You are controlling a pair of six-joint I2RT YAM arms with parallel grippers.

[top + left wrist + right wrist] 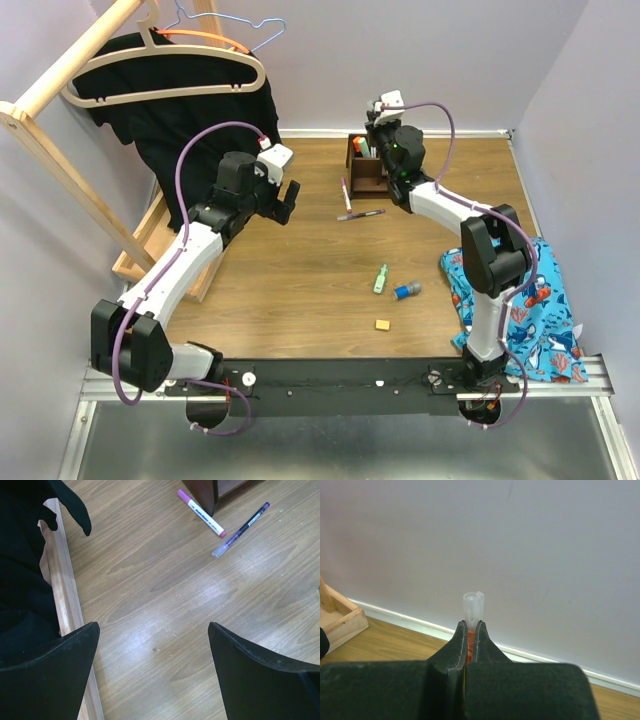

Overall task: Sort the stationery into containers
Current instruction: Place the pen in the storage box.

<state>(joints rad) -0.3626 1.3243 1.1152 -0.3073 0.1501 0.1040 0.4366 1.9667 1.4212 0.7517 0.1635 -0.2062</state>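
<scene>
My right gripper [374,126] is high over the dark brown organizer [367,172] at the back of the table. In the right wrist view it [470,626] is shut on a red pen with a clear cap [473,607], held toward the back wall. The organizer holds orange and green highlighters [361,146]. A pink pen [346,195] and a purple pen [361,214] lie in front of it; both show in the left wrist view, pink [201,520] and purple [241,530]. My left gripper [284,204] is open and empty [154,650] above bare wood.
A small green bottle [381,278], a blue-capped tube [406,291] and an orange eraser [382,324] lie mid-table. A blue fish-print cloth [525,300] lies at the right. The light wooden rack base [65,595] and a hanging black garment [190,120] stand at the left.
</scene>
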